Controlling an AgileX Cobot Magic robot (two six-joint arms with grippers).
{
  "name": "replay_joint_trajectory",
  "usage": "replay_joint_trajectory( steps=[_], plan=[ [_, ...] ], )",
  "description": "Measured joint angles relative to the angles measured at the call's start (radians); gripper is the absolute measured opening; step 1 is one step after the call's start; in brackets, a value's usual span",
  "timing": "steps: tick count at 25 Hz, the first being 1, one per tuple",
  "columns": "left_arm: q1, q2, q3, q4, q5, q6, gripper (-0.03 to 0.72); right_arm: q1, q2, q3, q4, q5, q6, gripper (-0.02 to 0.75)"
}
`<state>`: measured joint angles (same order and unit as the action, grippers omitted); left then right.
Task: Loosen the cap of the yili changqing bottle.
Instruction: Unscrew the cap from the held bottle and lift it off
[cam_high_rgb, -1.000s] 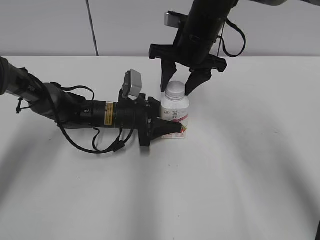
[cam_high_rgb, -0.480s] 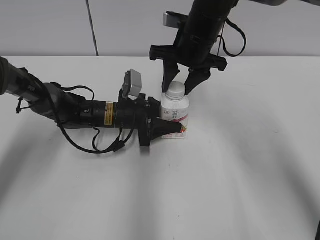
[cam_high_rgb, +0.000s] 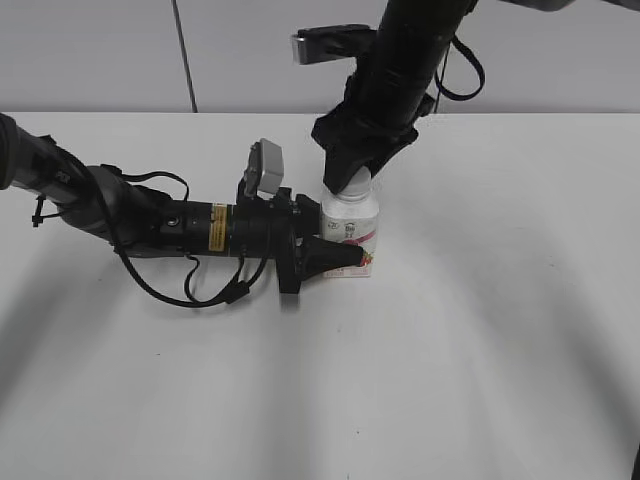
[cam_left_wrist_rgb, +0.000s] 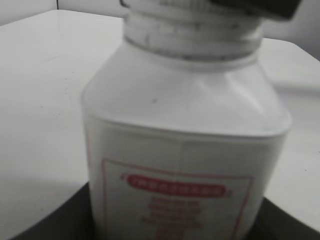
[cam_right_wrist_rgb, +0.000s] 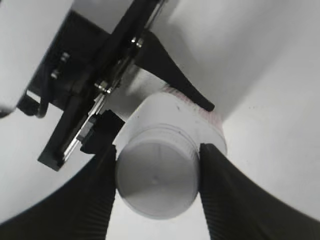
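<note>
White table (cam_high_rgb: 500, 330) carries the bottle (cam_high_rgb: 350, 228), left claw (cam_high_rgb: 335, 252) clamping it, right claw (cam_right_wrist_rgb: 156, 181) pinching its cap (cam_right_wrist_rgb: 155, 186).

Pincers (cam_high_rgb: 340, 255) (cam_high_rgb: 352, 180) crowd the bottle (cam_high_rgb: 350, 232); table (cam_high_rgb: 500, 330) around open.

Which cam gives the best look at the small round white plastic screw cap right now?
Right wrist view: the small round white plastic screw cap shows its full top, with the right gripper fingers against both sides. The exterior view mostly hides it behind that gripper; the left wrist view catches only its lower ribbed edge, blurred.
</note>
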<state>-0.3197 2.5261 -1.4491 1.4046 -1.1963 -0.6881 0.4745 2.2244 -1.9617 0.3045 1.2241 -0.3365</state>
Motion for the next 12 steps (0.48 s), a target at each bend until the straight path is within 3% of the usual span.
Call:
replay_joint_trajectory(
  steps=[12],
  plan=[
    [0.0,0.0,-0.001,0.001,0.001,0.0,0.391,0.0,0.0,0.0,0.003,0.0,-0.634,0.396]
  ],
)
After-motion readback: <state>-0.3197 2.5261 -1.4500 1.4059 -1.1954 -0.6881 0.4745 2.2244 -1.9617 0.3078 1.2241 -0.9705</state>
